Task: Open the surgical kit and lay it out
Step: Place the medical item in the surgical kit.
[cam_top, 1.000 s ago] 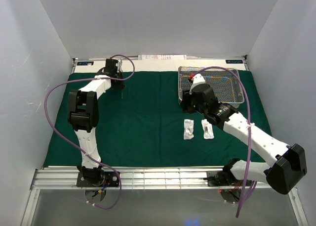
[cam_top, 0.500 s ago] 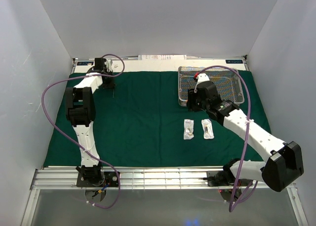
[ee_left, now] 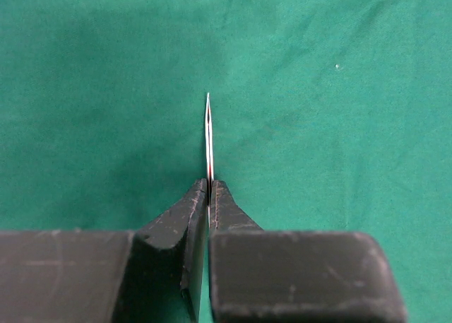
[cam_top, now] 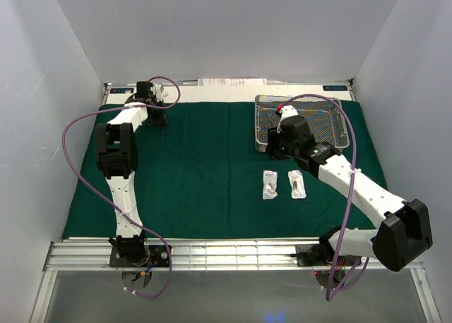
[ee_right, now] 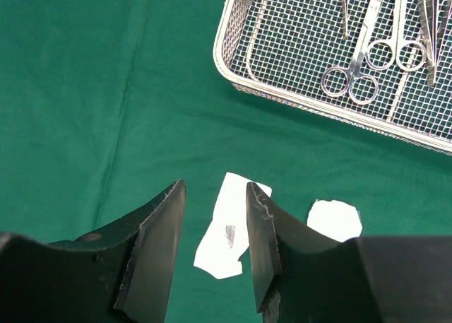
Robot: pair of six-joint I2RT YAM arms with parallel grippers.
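The dark green cloth (cam_top: 205,167) lies spread flat over the table. At its far left my left gripper (cam_top: 158,118) is shut on a slim metal instrument (ee_left: 209,139). It shows edge-on, sticking out past the fingertips (ee_left: 209,185) above the cloth, and I cannot tell if it is forceps or scissors. The wire-mesh tray (cam_top: 296,97) stands at the far right with scissors (ee_right: 360,75) and other instruments inside. My right gripper (cam_top: 269,151) hovers open and empty by the tray's near left corner (ee_right: 282,95). Two small clear packets (cam_top: 270,184) (cam_top: 296,184) lie on the cloth, one (ee_right: 229,227) below the right jaws.
White papers (cam_top: 233,81) lie along the back edge behind the cloth. White walls close in the left, right and back. A metal rail (cam_top: 226,254) with both arm bases runs along the near edge.
The left gripper has carried its instrument further left. The right arm has shifted a little beside the tray, with its jaws unchanged.
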